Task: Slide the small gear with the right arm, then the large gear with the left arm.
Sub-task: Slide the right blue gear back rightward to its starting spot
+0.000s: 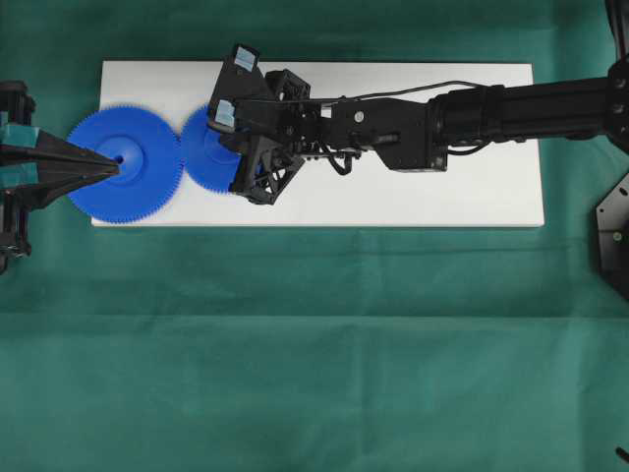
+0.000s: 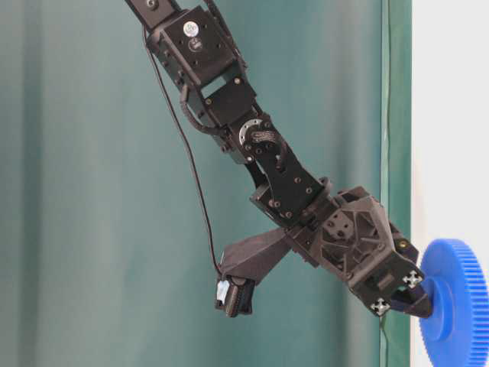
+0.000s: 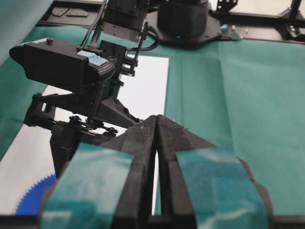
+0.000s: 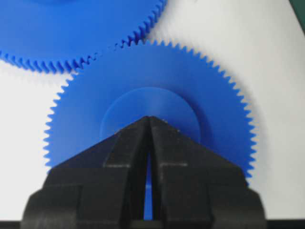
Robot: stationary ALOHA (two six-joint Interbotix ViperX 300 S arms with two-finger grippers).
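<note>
Two blue gears sit meshed on a white board while my right end effector presses its closed tip onto the small one's hub.

My right end effector, fingers pinched together and holding nothing, rests its tip on the raised hub of the small gear, which lies flat on the white board with its teeth touching the large gear just beside it. My left end effector, also closed and empty, is held up well clear of the gears. Green cloth covers the worktop. I judge the small gear's slide is in hand: I should press lightly downward, keep the tip seated on the hub, and move slowly away from the large gear without lifting either gear.
</note>
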